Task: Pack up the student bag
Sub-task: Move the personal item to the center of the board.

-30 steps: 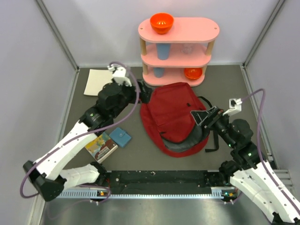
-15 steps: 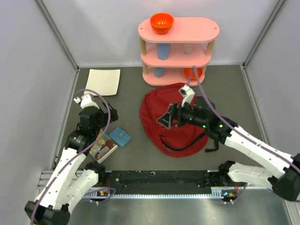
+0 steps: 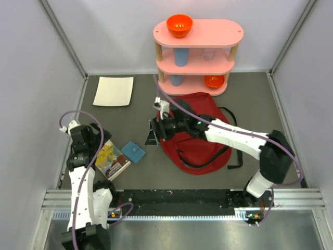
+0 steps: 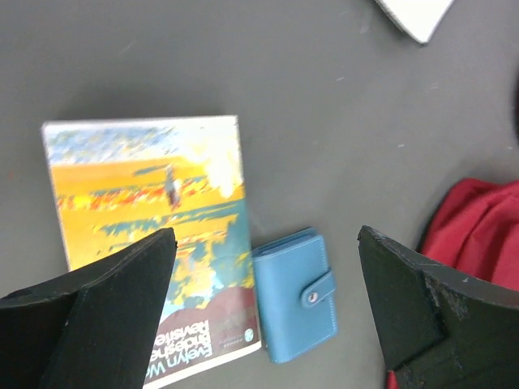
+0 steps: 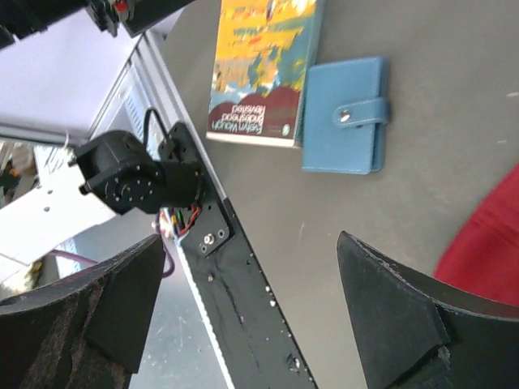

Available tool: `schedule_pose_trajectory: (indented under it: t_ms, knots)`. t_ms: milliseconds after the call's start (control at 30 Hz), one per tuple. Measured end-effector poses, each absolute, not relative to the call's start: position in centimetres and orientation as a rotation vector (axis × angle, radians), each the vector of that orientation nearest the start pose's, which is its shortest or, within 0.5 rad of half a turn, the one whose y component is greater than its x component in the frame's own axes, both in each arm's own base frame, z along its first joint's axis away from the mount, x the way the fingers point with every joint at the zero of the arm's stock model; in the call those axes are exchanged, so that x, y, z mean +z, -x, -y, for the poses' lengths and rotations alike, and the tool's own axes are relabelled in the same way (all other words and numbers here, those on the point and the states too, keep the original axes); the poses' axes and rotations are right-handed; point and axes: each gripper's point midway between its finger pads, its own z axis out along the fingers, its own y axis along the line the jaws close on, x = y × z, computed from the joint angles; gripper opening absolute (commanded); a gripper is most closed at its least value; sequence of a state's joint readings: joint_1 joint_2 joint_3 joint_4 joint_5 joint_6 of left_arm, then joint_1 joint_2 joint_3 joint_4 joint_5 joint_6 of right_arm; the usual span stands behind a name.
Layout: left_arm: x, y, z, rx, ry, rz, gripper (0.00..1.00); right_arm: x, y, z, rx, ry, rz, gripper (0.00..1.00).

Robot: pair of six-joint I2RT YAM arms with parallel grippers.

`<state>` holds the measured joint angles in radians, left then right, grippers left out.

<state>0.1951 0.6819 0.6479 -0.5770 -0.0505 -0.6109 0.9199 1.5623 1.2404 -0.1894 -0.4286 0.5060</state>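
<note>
The dark-red student bag (image 3: 195, 130) lies in the middle of the table with black straps at its near side; its edge also shows in the left wrist view (image 4: 478, 227) and the right wrist view (image 5: 491, 243). A paperback book (image 3: 112, 160) and a blue snap wallet (image 3: 134, 152) lie left of it, side by side. My left gripper (image 3: 93, 143) is open and empty above them, with the book (image 4: 154, 219) and wallet (image 4: 296, 304) between its fingers. My right gripper (image 3: 153, 136) is open and empty, reaching across the bag's left edge, with the book (image 5: 263, 65) and wallet (image 5: 345, 113) ahead.
A pink three-tier shelf (image 3: 229, 31) stands at the back with orange bowls (image 3: 179, 23) and blue cups (image 3: 180, 56). A white sheet (image 3: 113, 91) lies at the back left. The black base rail (image 3: 177, 199) runs along the near edge. Grey walls close in both sides.
My left arm has pulled back from the bag to the left, over the book. My right arm has swung from the bag's right side across it to its left edge.
</note>
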Motion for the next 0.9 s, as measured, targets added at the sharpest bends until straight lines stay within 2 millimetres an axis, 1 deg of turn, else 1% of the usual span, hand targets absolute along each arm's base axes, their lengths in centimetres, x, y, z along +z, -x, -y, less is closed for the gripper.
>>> schedule_pose_trajectory:
  t_ms: [100, 167, 267, 367, 433, 500, 633, 767, 900]
  knots:
    - [13.3, -23.2, -4.5, -0.194, 1.018, -2.03, 0.99, 18.6, -18.3, -43.4, 1.321, 0.813, -2.267, 0.83]
    - [12.4, -22.6, -4.9, -0.187, 1.074, -2.036, 0.99, 17.2, -16.9, -45.1, 1.371, 0.847, -2.307, 0.82]
    - [12.1, -21.9, -5.2, -0.168, 1.116, -2.032, 0.99, 15.4, -15.0, -47.5, 1.43, 0.884, -2.358, 0.82]
    - [12.2, -21.5, -5.7, -0.135, 1.145, -2.005, 0.99, 14.2, -13.9, -49.7, 1.464, 0.917, -2.382, 0.82]
    - [12.0, -21.4, -5.9, -0.129, 1.166, -1.996, 0.99, 13.6, -13.6, -50.9, 1.482, 0.931, -2.392, 0.82]
    - [11.4, -21.3, -5.9, -0.126, 1.196, -2.001, 0.99, 13.0, -13.6, -51.9, 1.496, 0.935, -2.403, 0.82]
    - [10.1, -20.9, -5.9, -0.131, 1.249, -2.023, 0.99, 11.4, -14.0, -53.3, 1.507, 0.94, -2.435, 0.82]
    - [9.6, -20.9, -6.1, -0.155, 1.299, -2.022, 0.99, 9.6, -14.1, -54.1, 1.511, 0.953, -2.478, 0.82]
    - [9.2, -20.7, -6.9, -0.157, 1.362, -2.006, 0.99, 7.9, -14.4, -54.5, 1.482, 0.944, -2.52, 0.83]
